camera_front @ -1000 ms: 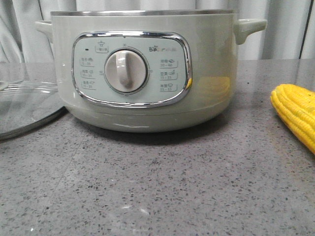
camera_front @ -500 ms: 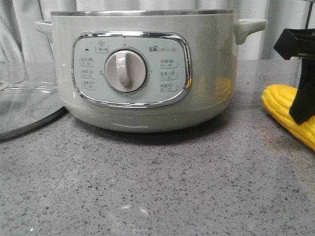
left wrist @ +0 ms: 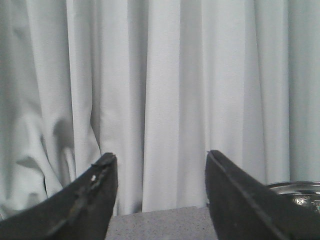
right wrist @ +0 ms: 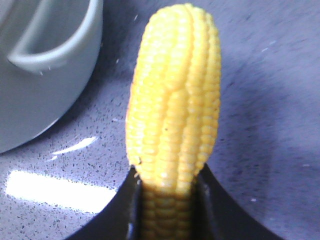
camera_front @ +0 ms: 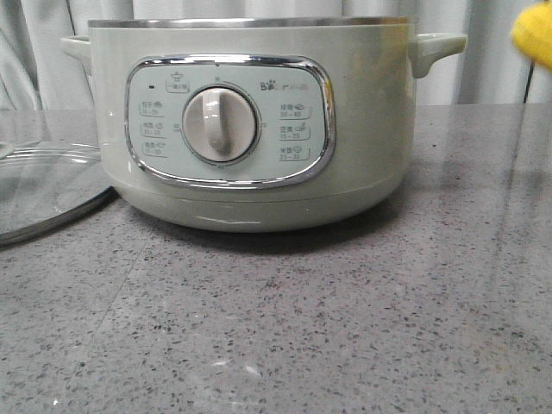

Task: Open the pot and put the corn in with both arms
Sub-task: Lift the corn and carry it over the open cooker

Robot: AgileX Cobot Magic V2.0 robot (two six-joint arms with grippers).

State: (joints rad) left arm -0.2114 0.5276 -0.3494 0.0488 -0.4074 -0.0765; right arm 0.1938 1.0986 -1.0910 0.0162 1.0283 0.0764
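The pale-green pot (camera_front: 250, 121) stands in the middle of the table with no lid on it. Its side handle and wall show in the right wrist view (right wrist: 45, 55), and a bit of its rim in the left wrist view (left wrist: 295, 189). My right gripper (right wrist: 167, 175) is shut on the yellow corn (right wrist: 175, 105) and holds it up above the table beside the pot's right handle. In the front view only the corn's tip (camera_front: 535, 34) shows at the top right. My left gripper (left wrist: 160, 157) is open and empty, facing the curtain.
The glass lid (camera_front: 43, 190) with a metal rim lies flat on the table left of the pot. The grey speckled table (camera_front: 345, 328) stretches in front. A pale curtain (left wrist: 175, 75) hangs behind.
My right gripper came down on the corn at the table's right, shut on it and lifted it; only its tip now shows at the top right. The pot and lid have not moved.
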